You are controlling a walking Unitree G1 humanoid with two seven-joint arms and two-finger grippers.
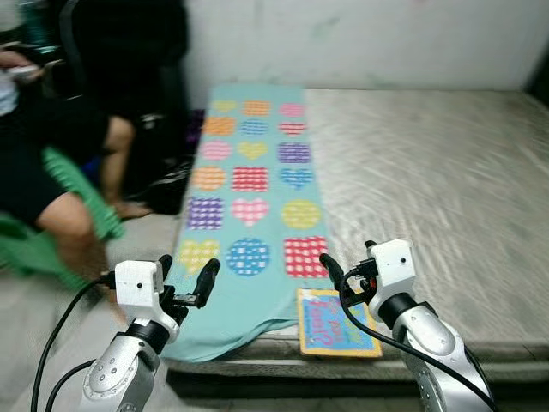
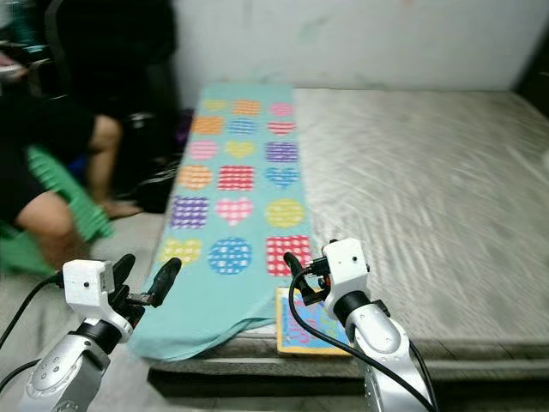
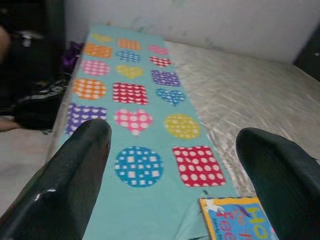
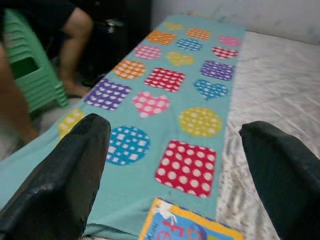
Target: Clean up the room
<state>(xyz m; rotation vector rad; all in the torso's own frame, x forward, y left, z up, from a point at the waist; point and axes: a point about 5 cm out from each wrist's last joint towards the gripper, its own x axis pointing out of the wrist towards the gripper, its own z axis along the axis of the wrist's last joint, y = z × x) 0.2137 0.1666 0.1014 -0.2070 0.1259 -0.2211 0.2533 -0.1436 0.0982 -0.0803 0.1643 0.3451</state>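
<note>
Currently facing the mattress [image 1: 429, 189]; teal patterned blanket [image 1: 249, 215] runs down its left edge and droops over the near-left corner; children's book [image 1: 334, 322] lies flat at the near edge, just right of the blanket hem, likely first pickup; person on a green stool [image 1: 64, 215] sits off the left side, well apart; left gripper [image 1: 184, 279] hovers over the blanket's near-left end, fingers spread wide, empty; right gripper [image 1: 343, 270] above the book, jaws wide too, empty; suggest lowering the right one squarely, pinching the book's near edge where it overhangs, avoiding the hem.
</note>
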